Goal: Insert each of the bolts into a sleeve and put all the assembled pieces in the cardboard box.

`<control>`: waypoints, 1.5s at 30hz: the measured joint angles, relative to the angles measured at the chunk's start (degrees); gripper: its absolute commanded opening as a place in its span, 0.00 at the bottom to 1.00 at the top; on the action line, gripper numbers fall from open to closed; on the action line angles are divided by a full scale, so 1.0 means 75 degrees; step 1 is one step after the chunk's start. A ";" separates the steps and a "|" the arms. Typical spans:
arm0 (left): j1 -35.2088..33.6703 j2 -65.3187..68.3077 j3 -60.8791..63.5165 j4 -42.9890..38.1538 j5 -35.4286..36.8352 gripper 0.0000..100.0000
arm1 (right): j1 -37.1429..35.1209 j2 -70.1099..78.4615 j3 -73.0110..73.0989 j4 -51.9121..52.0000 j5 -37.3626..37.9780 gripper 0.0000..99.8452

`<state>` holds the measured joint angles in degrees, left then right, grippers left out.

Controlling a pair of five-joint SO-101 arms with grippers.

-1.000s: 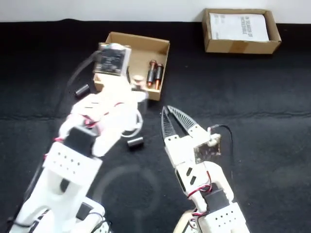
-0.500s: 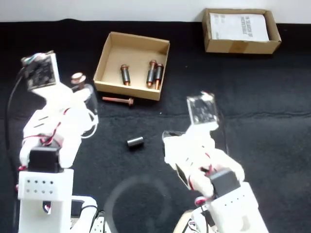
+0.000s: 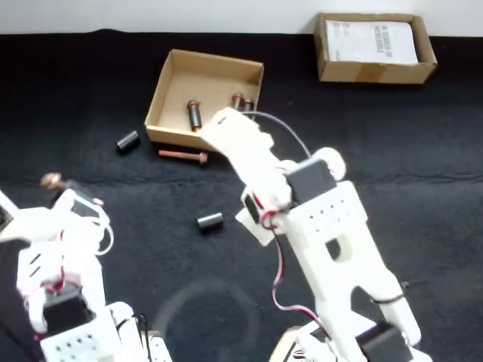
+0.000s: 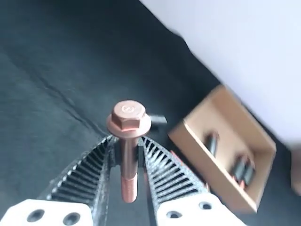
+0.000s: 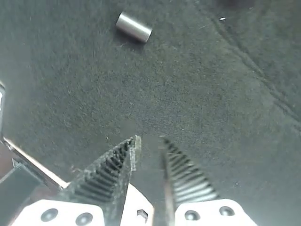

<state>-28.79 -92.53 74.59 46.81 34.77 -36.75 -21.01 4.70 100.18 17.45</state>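
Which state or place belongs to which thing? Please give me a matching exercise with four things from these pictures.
Things:
1. left hand
2. right hand
3. assembled pieces
4. loose bolt

States or places:
A. lying on the black cloth, just outside the cardboard box
B. open and holding nothing, above the cloth
C. inside the cardboard box
D. shut on a second bolt

Pairs: 1-D, 2-B, 3-C, 4-A

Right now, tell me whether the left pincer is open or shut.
Shut on a bolt: the left pincer clamps its shank, head sticking out.
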 measured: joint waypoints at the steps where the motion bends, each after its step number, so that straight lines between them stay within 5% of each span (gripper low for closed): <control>1: -0.0281 -0.0422 0.0234 0.0000 0.0035 0.01 | -0.0082 0.0141 0.0000 0.0000 0.0047 0.13; 11: -0.2415 -0.1360 0.1149 -0.0035 0.0246 0.01 | -0.1418 0.1629 -0.0059 0.0000 0.0856 0.13; 23: -0.3786 -0.1418 0.2309 -0.1090 0.1137 0.01 | -0.1102 0.3985 -0.1664 0.0000 0.4583 0.13; 30: -0.4079 -0.1418 0.2848 -0.2426 0.1149 0.01 | -0.1442 0.5286 -0.1911 0.0000 0.6130 0.13; 45: -0.4360 -0.1418 0.2860 -0.2520 0.1137 0.01 | -0.1618 0.8674 -0.5873 -0.0047 0.7654 0.13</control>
<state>-61.49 -103.16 96.04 27.91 43.30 -48.88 44.04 -39.34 99.82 74.86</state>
